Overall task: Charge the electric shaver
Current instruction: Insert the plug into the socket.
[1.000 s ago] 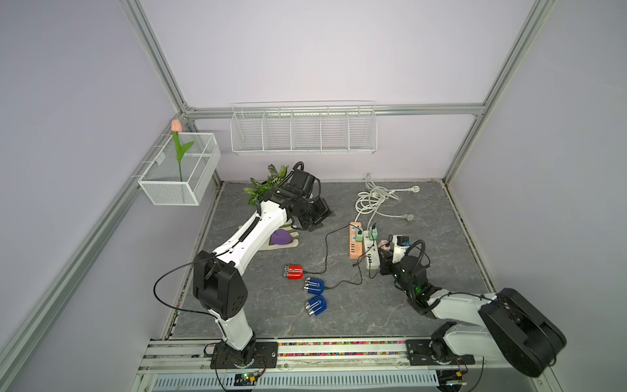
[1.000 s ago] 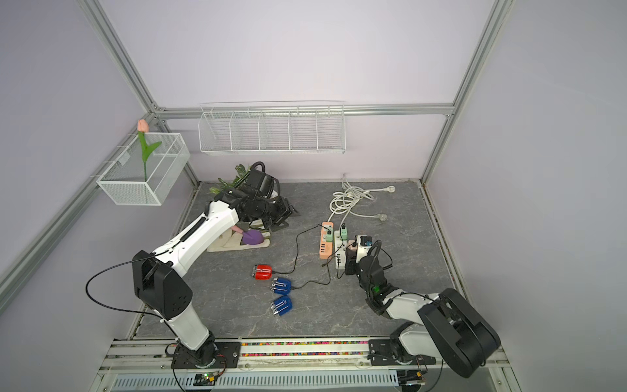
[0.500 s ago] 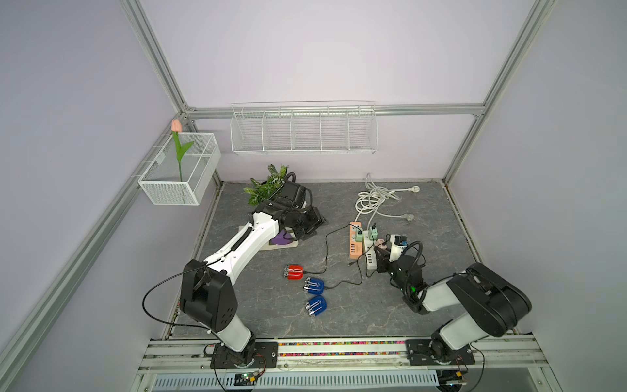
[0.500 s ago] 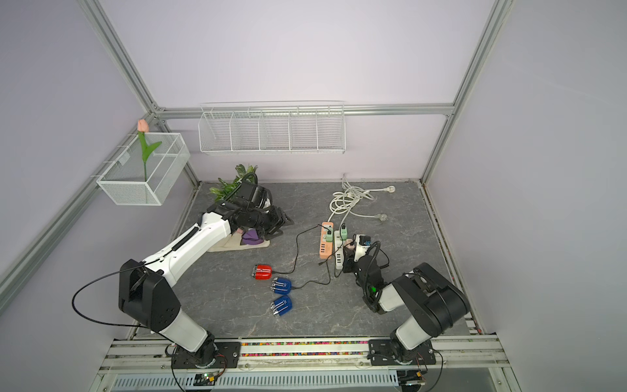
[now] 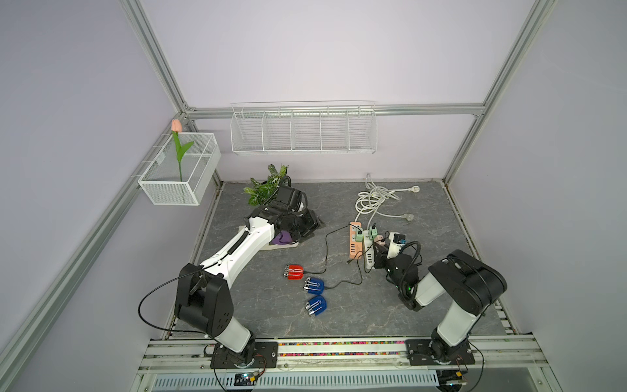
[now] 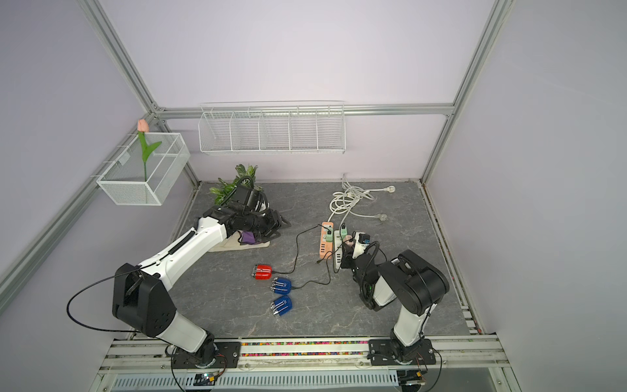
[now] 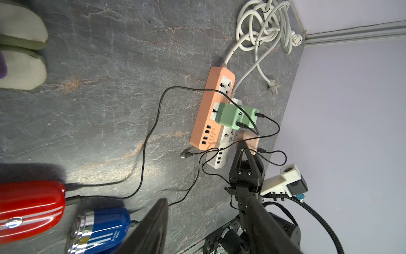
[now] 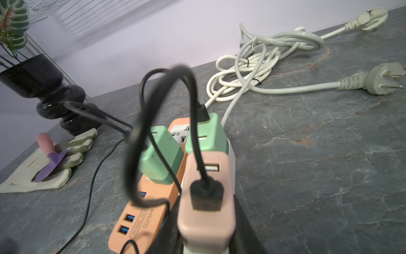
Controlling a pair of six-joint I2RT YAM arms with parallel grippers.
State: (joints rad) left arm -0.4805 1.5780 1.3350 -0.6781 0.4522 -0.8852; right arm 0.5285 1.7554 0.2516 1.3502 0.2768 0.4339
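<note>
Right end effector (image 7: 246, 150) still clamping pink charger (image 8: 222, 228); arm raised.

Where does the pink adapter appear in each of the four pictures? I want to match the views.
Top view: pink adapter, right of centre, a little right of the orange power strip.
Top view: same spot, right of centre.
Left wrist: between the green adapters and the right gripper, at.
Right wrist: close and large, a black plug in its face.
Shared landmark: the orange power strip, seen in all four.
</note>
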